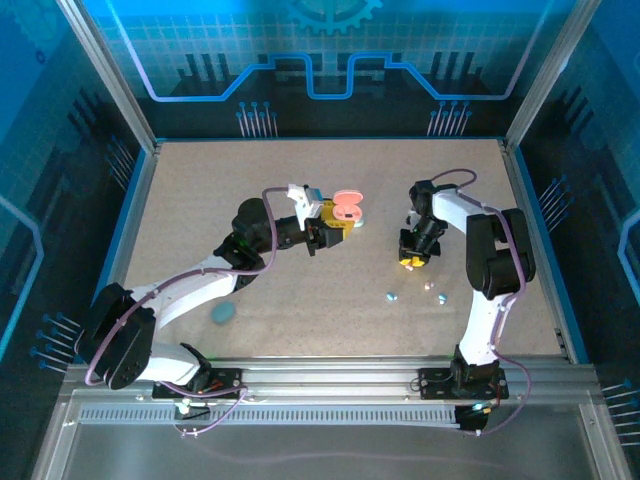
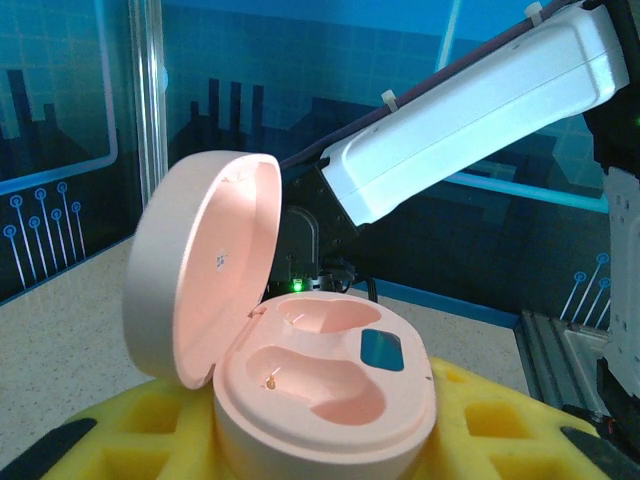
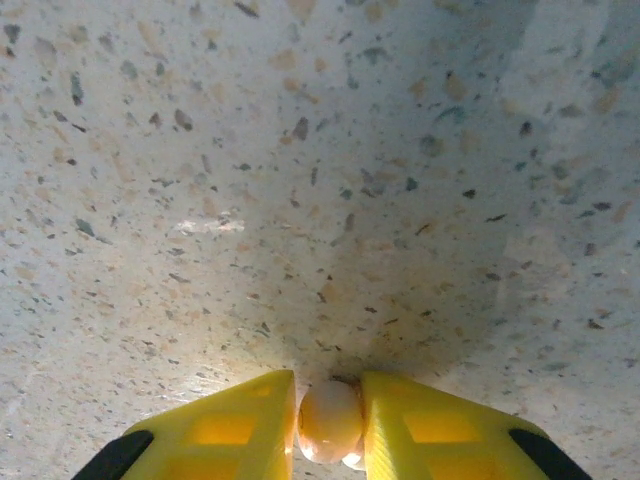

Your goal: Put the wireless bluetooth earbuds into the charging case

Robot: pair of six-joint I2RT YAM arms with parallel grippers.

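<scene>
Shows open pink charging case (image 2: 330,390), lid raised, clamped in left gripper (image 1: 337,222) near table (image 1: 200,180) centre, whitish earbud (image 3: 329,420) pinched in right gripper (image 1: 412,260) at 4 o'clock of case, loose earbuds (image 1: 391,296) at 5 o'clock, teal case (image 1: 222,313) at 8 o'clock.

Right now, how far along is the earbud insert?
Done: the pink case is open, lid up, clamped in the left jaws. Both wells look empty, so nothing is seated yet. In hand: the right jaws pinch one pale earbud close to the table. Left: carry it to the case and seat it. More loose earbuds lie near the right arm, and a teal case lies apart.
</scene>
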